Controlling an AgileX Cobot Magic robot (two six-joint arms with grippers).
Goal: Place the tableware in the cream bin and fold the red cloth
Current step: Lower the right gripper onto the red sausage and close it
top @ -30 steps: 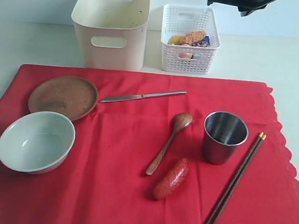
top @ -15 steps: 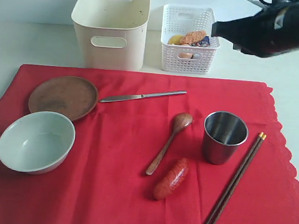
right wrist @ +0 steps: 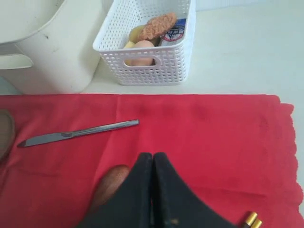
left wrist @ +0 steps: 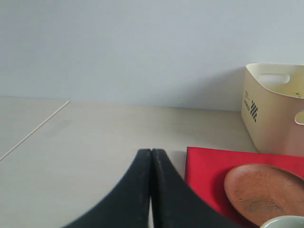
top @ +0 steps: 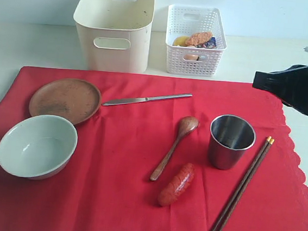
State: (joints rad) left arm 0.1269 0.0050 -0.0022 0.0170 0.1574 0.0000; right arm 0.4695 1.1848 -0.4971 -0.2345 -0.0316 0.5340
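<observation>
The red cloth (top: 138, 163) lies flat and carries the brown plate (top: 65, 99), pale bowl (top: 37, 146), steel knife (top: 146, 99), wooden spoon (top: 174, 146), steel cup (top: 231, 141) and dark chopsticks (top: 241, 187). The cream bin (top: 114, 25) stands behind the cloth. My right gripper (top: 260, 81) hovers shut above the cloth's right part, behind the cup; its tips (right wrist: 152, 156) hold nothing, with the spoon (right wrist: 108, 186) and knife (right wrist: 78, 132) to the left. My left gripper (left wrist: 151, 153) is shut and empty over bare table beside the cloth's corner (left wrist: 209, 166), near the plate (left wrist: 263, 192) and bin (left wrist: 275, 107).
A red sausage (top: 177, 184) lies on the cloth beside the spoon. A white lattice basket (top: 195, 40) with food items stands right of the bin. The cloth's scalloped edge (top: 297, 162) runs along the right. A pale tabletop (top: 30, 43) surrounds the cloth.
My right arm has swung down and to the right from the top of the exterior view, now high over the cloth's right side. The objects on the cloth have not moved.
</observation>
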